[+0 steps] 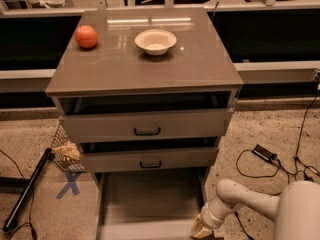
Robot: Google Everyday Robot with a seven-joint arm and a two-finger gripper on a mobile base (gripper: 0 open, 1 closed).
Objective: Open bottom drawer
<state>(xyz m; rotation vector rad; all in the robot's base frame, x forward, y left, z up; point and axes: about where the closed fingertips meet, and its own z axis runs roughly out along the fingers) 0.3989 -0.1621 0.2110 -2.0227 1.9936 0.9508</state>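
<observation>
Grey-brown bottom drawer (150, 201), lowest of 3, stands far out. Cream pincer (202, 227) at its front right corner; grip state: cannot tell. Opening looks near done; next I'd back the pincer clear.

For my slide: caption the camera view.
Gripper at front corner of the pulled-out bottom drawer; orange and bowl on the cabinet top.

The light is dim and warm, coming from overhead toward 12 o'clock. It lays pale streaks of glare on the cabinet top (125, 69) just beyond the white bowl (155, 40), which casts a soft shadow beneath itself. The gaps above the two upper drawers are black. The bottom drawer (150, 199) lies shaded at 6 o'clock. The gripper (202, 227), at 5 o'clock by the drawer's front right corner, looks yellowish.
</observation>
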